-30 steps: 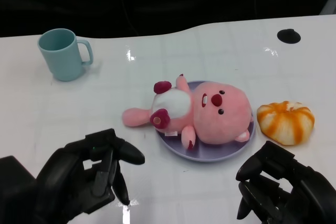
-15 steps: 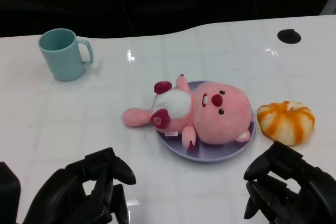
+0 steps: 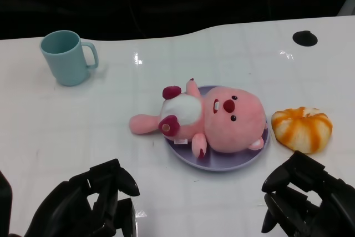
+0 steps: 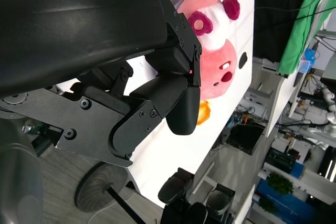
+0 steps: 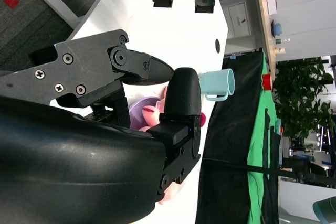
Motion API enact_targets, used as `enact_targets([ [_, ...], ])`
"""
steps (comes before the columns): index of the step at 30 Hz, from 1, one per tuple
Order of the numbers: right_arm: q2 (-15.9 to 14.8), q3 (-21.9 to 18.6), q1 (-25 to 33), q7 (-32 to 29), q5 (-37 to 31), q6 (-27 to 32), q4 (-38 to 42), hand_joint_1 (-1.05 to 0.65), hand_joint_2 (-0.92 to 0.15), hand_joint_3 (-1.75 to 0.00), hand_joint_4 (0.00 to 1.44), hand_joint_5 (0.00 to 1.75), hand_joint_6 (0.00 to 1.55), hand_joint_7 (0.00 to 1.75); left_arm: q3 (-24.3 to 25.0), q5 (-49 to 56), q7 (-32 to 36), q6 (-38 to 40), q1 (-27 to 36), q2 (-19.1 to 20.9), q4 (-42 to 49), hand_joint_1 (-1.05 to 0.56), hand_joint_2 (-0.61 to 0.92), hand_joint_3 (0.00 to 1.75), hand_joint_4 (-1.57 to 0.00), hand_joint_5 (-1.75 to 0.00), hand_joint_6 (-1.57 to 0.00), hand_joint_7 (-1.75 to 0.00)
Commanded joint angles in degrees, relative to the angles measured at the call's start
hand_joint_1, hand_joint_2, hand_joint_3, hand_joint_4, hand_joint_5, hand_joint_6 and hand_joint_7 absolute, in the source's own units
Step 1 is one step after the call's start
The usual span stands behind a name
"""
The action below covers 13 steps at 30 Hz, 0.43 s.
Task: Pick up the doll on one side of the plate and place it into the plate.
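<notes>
A pink plush doll (image 3: 230, 120) lies on its back across the purple plate (image 3: 233, 162), head and body on the plate, its tail and feet hanging over the plate's left rim. My left hand (image 3: 91, 203) hovers at the near table edge, well short of the doll, fingers loosely bent and holding nothing. My right hand (image 3: 305, 201) hovers at the near right, just in front of the plate, also holding nothing. The left wrist view shows the doll (image 4: 218, 72) beyond my fingers. The right wrist view shows a bit of the doll (image 5: 157, 111).
A teal mug (image 3: 66, 58) stands at the far left; the right wrist view shows the mug (image 5: 218, 85) too. An orange-and-white striped pumpkin-shaped object (image 3: 302, 129) lies right of the plate. A black round spot (image 3: 305, 38) sits at the far right.
Both hands have drawn back toward the near edge of the table, the left one farther. The doll and plate have not moved.
</notes>
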Motion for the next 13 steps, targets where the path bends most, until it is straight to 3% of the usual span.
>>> enact_targets([
  [1,0.0,0.1,-0.44,-0.25,-0.28,-1.14,0.37,-0.35,-0.92,-0.57,0.54,1.75,0.45,1.61,0.86,-0.28,-1.03,-0.99,-0.33,0.53,1.08,-0.13,0.42,1.39,-0.89,-1.75,-0.77,-1.59],
  [13,-0.17,0.63,-0.41,0.16,-0.96,-2.55,0.53,-0.35,-0.92,-0.59,0.55,1.75,0.45,1.63,1.23,-0.68,-2.64,-1.81,-0.65,0.39,2.17,-0.13,0.43,1.42,-0.91,-1.75,-0.77,-1.6],
])
